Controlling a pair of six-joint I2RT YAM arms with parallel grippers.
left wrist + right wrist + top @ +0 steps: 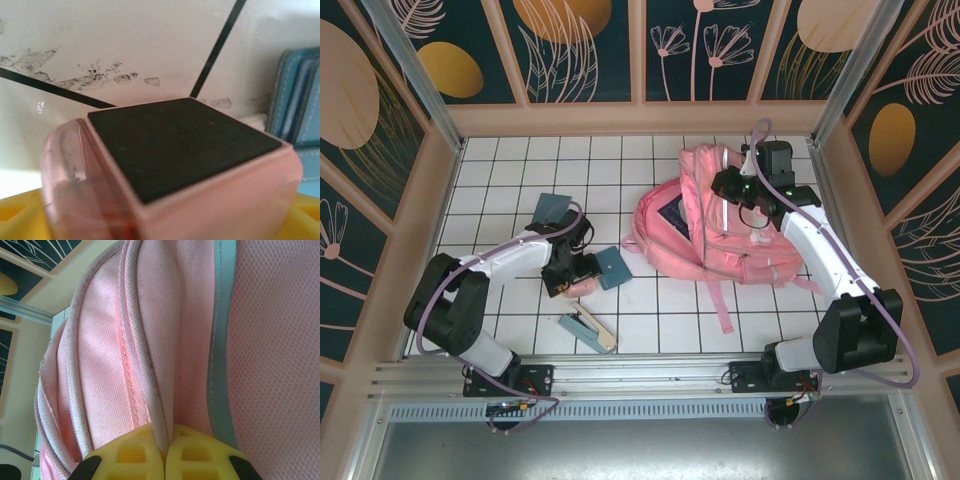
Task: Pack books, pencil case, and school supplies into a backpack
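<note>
One backpack (715, 235), right of table (650, 330) — our right gripper (165, 460) clamps its fabric, we judge to hold it open; pink piece (170, 165), left of it — our left gripper (570, 278) straddles it, whether gripping we cannot tell.

No lettering I can read anywhere, pale lines on the cover of the dark book (677, 216) lying in the open backpack (745, 255) too small for me to make out, no legible label, brand, number or sign on anything else
</note>
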